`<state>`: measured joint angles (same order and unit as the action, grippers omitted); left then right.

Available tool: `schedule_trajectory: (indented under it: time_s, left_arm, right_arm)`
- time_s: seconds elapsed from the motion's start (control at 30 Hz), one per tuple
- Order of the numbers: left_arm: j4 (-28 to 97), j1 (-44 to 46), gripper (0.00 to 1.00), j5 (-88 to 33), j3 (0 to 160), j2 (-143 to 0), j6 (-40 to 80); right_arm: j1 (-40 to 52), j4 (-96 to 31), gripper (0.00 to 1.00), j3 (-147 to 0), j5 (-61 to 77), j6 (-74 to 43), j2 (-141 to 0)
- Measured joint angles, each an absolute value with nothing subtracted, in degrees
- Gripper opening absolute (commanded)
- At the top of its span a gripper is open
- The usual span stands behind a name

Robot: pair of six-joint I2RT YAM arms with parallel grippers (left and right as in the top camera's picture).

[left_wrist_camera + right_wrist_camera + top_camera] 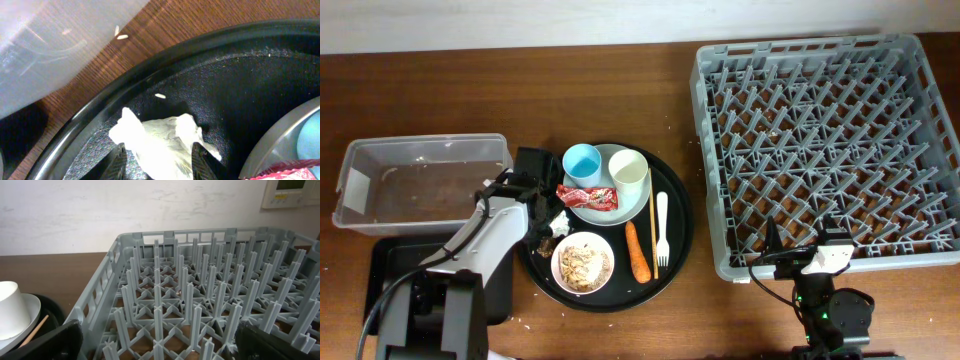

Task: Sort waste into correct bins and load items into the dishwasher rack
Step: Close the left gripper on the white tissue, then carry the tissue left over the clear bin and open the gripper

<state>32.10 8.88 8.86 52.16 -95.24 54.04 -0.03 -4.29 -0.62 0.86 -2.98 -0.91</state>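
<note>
Left gripper (158, 152) part open over crumpled white tissue (162, 135); right gripper (160, 345) jaws wide apart.

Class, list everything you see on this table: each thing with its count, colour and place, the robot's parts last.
table: 1, brown wood
dishwasher rack: 1, grey, right
plastic tub: 1, clear, far left
shallow tray: 1, black, in front of the tub
round tray: 1, black, centre
plate: 1, pale, on the round tray
blue cup: 1, on the plate
cream cup: 1, beside it
snack wrapper: 1, red, on the plate
tissue: 1, white, round tray's left
bowl: 1, pinkish-white, holding beige food scraps
carrot: 1, orange, right of the bowl
chopsticks: wooden, count unclear, beside the carrot
fork: 1, white, right of them
left gripper: fingers apart around the tissue
right gripper: open, at the rack's near edge
</note>
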Motion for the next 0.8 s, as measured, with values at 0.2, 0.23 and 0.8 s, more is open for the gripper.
schedule_trajectory:
  time_s: [0.2,0.23,0.8]
  left_arm:
    - [32.14,8.88,0.39,6.7,52.16,-94.98,54.06]
    - [32.21,8.88,0.39,5.15,52.16,-94.74,54.04]
    - [34.92,8.88,0.48,4.69,54.02,-94.96,47.35]
  right_arm:
    - [-0.03,-4.29,0.99,-0.62,0.86,-2.96,-0.91]
    - [-0.03,-4.29,0.99,-0.62,0.86,-2.98,-0.91]
    - [-0.03,-4.29,0.99,-0.62,0.86,-2.96,-0.91]
